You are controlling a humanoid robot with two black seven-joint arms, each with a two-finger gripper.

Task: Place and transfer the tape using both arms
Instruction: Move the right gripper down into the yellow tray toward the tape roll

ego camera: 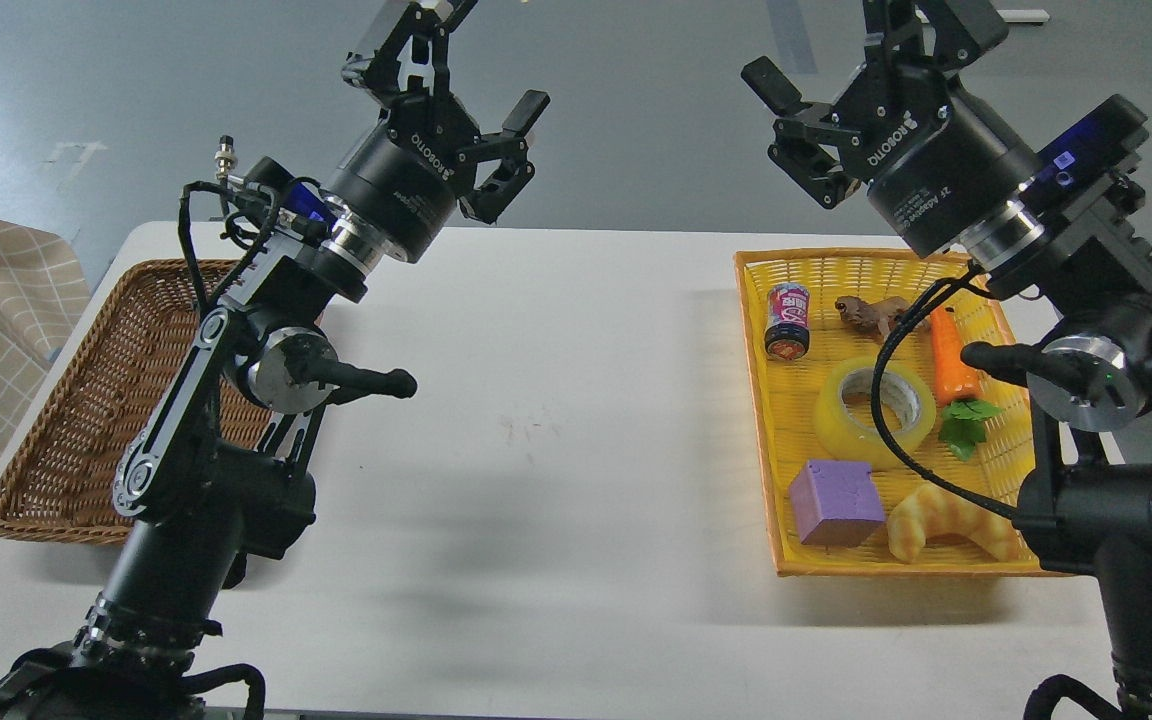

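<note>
The tape [851, 420] is a yellowish translucent roll with a pale core. It lies flat in the middle of the yellow basket [758, 400] on the right of the white table; a black cable crosses in front of it. My right gripper [861, 45] is open and empty, held high above the basket's far edge. My left gripper [471, 55] is open and empty, held high above the table's far left part, beyond the wicker basket [56, 420].
In the yellow basket also lie a small can [787, 320], a brown toy animal [866, 312], a toy carrot [951, 365], a purple cube [836, 502] and a croissant [946, 520]. The wicker basket stands at the table's left edge behind my left arm.
</note>
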